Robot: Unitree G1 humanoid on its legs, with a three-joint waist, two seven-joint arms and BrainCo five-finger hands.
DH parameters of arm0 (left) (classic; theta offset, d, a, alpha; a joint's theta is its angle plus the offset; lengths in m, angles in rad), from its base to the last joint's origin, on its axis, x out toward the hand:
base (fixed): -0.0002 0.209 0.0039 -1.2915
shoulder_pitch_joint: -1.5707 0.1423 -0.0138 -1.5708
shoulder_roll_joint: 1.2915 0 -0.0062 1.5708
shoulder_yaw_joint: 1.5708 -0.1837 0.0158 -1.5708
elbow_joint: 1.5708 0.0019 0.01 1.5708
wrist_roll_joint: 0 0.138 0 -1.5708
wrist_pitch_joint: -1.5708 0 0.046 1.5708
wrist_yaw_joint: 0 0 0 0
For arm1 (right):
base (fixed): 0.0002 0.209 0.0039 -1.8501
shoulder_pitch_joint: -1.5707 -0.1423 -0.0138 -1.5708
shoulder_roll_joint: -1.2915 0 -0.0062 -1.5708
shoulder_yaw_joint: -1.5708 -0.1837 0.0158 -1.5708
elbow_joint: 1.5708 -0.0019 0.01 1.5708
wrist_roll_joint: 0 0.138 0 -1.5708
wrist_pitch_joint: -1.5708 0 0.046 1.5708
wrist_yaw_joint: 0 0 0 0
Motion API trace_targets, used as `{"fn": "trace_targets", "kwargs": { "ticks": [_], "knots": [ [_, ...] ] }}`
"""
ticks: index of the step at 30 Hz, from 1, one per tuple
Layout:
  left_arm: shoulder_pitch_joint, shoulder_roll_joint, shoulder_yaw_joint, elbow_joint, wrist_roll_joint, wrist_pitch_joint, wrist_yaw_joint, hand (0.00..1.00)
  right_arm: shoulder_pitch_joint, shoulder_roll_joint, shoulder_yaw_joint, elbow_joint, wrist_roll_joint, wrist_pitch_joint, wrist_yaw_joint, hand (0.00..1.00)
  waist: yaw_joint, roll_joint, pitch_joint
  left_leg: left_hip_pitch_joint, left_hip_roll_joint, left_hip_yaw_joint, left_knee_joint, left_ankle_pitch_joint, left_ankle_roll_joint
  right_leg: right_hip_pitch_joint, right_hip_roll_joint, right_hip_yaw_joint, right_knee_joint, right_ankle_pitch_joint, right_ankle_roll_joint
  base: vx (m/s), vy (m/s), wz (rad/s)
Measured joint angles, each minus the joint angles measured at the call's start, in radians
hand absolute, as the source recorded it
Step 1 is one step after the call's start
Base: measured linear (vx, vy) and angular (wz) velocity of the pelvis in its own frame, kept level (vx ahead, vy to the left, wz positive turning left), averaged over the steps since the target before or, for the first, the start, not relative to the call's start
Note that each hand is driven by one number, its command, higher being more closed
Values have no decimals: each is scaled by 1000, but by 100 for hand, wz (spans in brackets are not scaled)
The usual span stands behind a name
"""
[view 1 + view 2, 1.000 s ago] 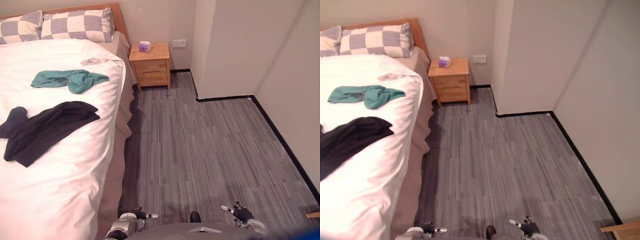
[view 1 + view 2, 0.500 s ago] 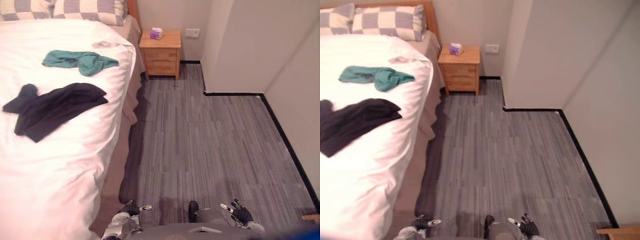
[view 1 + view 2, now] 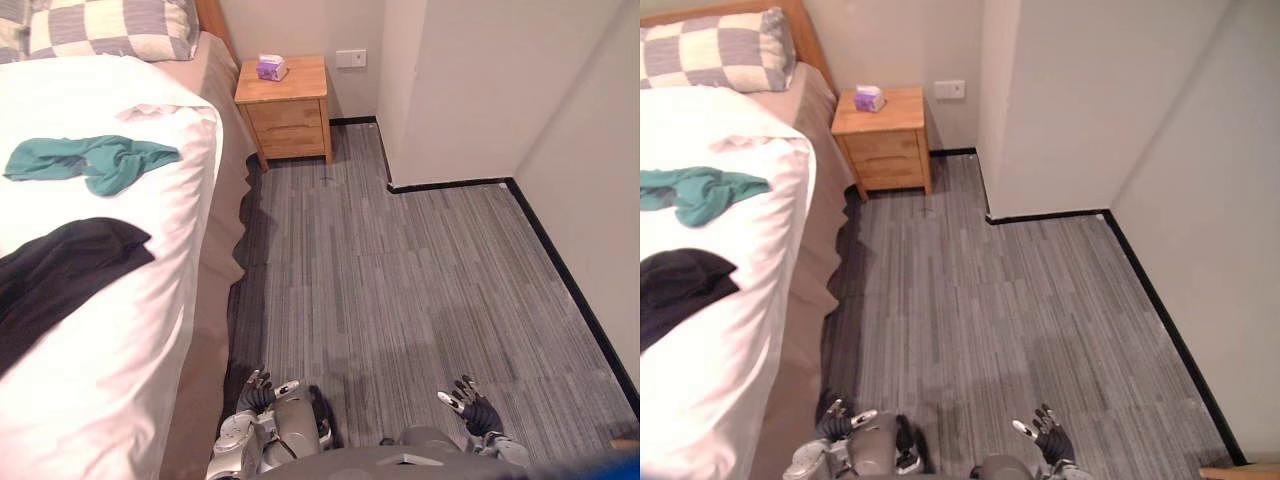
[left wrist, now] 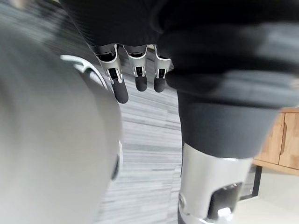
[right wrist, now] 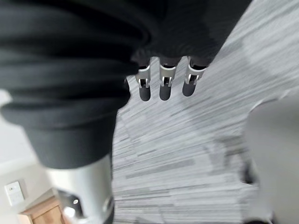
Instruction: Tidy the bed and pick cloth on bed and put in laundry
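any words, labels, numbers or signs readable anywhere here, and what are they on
No text can be read.
Purple box on the nightstand: any print too small to read.
Wall plate: no legible marking.
Teal cloth and black cloth on the bed: no print visible.

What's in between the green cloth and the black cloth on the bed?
Just bare white duvet lies between the green cloth and the black cloth; nothing else sits there. The left eye view shows it.

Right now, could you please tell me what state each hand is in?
Left hand: open, holding nothing.
Right hand: open, holding nothing.
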State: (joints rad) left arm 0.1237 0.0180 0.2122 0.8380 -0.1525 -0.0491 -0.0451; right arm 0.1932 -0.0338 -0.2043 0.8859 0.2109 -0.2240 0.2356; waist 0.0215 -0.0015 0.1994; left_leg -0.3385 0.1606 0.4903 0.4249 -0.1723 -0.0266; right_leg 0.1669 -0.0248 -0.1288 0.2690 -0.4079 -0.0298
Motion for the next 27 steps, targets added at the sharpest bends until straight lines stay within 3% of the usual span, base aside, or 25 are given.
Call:
{"fn": "trace_targets", "kwargs": {
  "ticks": [1, 2, 3, 4, 5, 6, 7, 8, 9, 10, 12, 15, 16, 17, 19, 20, 21, 22, 24, 25, 26, 27],
  "knots": [
    [0, 0, 8, 0, -13, 1, 0, 0, -3, 5, -1, 9, -1, 0, 0, 0, 2, -3, 0, -6, -4, 0, -16, 52, 19, 25, -9, 10, -11, -14, 10, 756, 167, -58],
    [1, 0, 27, 5, -30, 3, -1, 0, -1, 19, -6, 32, -6, 0, -1, 0, 14, -30, -20, 1, -26, 18, 4, 85, 87, 62, -42, 37, -39, -29, 14, 737, 162, -61],
    [-1, 8, 26, 18, -32, 6, -1, 0, -7, 32, -19, 57, -19, 1, 1, 0, 11, -46, -53, 4, -39, 44, 36, 29, 154, 61, -66, 59, -37, -19, 14, 768, 154, -56],
    [-1, 12, 27, 19, -33, 7, -2, 0, -9, 33, -22, 59, -21, 1, 1, 0, 8, -51, -53, 0, -37, 48, 62, -2, 157, 59, -72, 62, -20, -4, 21, 799, 148, -27],
    [-4, 24, 34, 33, -32, 8, -7, 0, -18, 32, -45, 88, -41, 1, 4, 0, -2, -60, -56, 8, -38, 46, 104, -52, 167, 44, -92, 56, 56, 36, 93, 640, 137, -3],
    [-5, 34, 33, 45, -28, 10, -13, 0, -23, 32, -67, 108, -46, 4, 4, 0, -6, -65, -58, 20, -41, 43, 119, -77, 167, 27, -102, 54, 126, 57, 127, 775, 180, 3],
    [-12, 52, 30, 67, -11, 14, -18, 0, -24, 32, -103, 127, -49, 9, 2, 0, -7, -79, -60, 68, -59, 33, 116, -123, 160, -38, -123, 55, 333, 130, 178, 718, 162, 19],
    [-25, 70, 22, 98, 26, 17, -19, 0, -23, 29, -120, 136, -49, 10, 1, 0, -17, -89, -55, 133, -80, 12, 99, -167, 149, -123, -145, 56, 575, 241, 210, 685, 137, 23],
    [-27, 76, 21, 112, 38, 19, -19, 0, -22, 28, -120, 139, -49, 10, 1, 0, -23, -92, -54, 168, -89, 4, 90, -179, 143, -163, -163, 54, 694, 248, 216, 740, 84, 33],
    [-26, 79, 21, 139, 59, 22, -17, 0, -20, 21, -111, 143, -49, 10, 1, 0, -36, -89, -52, 251, -101, -5, 49, -192, 135, -231, -192, 20, 857, 235, 193, 707, 34, 20],
    [-27, 81, 3, 161, 65, 27, -13, 0, -18, 14, -92, 137, -49, 8, 8, 0, -50, -65, -47, 384, -101, -23, -55, -188, 124, -327, -205, -26, 921, 213, 157, 568, 11, 16],
    [-45, 86, -28, 187, 54, 47, -8, 0, -6, 11, -92, 114, -46, -17, 22, 0, -74, -49, -39, 542, -92, -79, -211, -161, 77, -483, -181, -83, 707, 155, 121, 542, -81, 56],
    [-58, 80, -37, 188, 53, 56, 1, 0, 2, 10, -91, 113, -36, -20, 23, 0, -86, -42, -31, 573, -77, -121, -232, -161, 76, -513, -159, -85, 510, 158, 116, 450, -251, 109],
    [-64, 74, -37, 192, 39, 65, 8, 0, 11, 17, -94, 113, -14, -22, 23, 0, -95, -40, -28, 587, -63, -171, -236, -162, 74, -532, -133, -40, 303, 212, 107, 432, -303, 122],
    [-70, 62, -30, 197, 23, 64, 10, 0, 19, 18, -94, 112, -3, -26, 23, 0, -106, -38, -28, 605, -51, -233, -236, -183, 39, -534, -113, 66, 96, 299, 123, 478, -401, 150],
    [-63, 34, 3, 181, 15, 62, 15, 0, 24, 15, -91, 110, 4, -40, 26, 0, -122, -18, -16, 653, -26, -302, -250, -253, -23, -547, -105, 113, 149, 390, 144, 521, -418, 155],
    [-65, 19, 21, 179, 15, 62, 21, 0, 23, 5, -87, 105, 3, -45, 29, 0, -124, -13, -10, 683, -9, -321, -252, -265, -30, -560, -92, 109, 243, 346, 131, 535, -413, 100],
    [-44, 3, 37, 171, 16, 59, 23, 0, 15, -9, -68, 93, 2, -45, 27, 0, -99, 1, -9, 694, -2, -331, -216, -254, -15, -588, -93, 108, 355, 261, 115, 418, -325, 15],
    [-16, -11, 62, 157, 8, 59, 34, 0, 7, -38, -48, 73, -2, -44, 26, 0, -86, 27, -13, 636, 39, -356, -23, -231, 10, -580, -87, 80, 446, 153, 92, 542, -415, 12],
    [-6, -19, 72, 156, 6, 58, 43, 0, 0, -50, -50, 68, -6, -39, 25, 0, -86, 47, -21, 544, 79, -381, 161, -153, -14, -554, -71, 63, 445, 117, 73, 669, -458, 24],
    [-3, -25, 84, 151, 3, 45, 43, 0, -6, -62, -47, 62, -9, -39, 26, 0, -81, 67, -17, 438, 122, -404, 370, 0, -40, -498, -51, 46, 406, 99, 52, 657, -385, 22],
    [2, -30, 86, 142, 3, 32, 40, 0, -13, -68, -46, 64, -12, -38, 27, 0, -76, 81, -8, 350, 163, -395, 545, -16, -52, -415, -37, 19, 346, 94, 40, 543, -285, 14]
  ]
}}
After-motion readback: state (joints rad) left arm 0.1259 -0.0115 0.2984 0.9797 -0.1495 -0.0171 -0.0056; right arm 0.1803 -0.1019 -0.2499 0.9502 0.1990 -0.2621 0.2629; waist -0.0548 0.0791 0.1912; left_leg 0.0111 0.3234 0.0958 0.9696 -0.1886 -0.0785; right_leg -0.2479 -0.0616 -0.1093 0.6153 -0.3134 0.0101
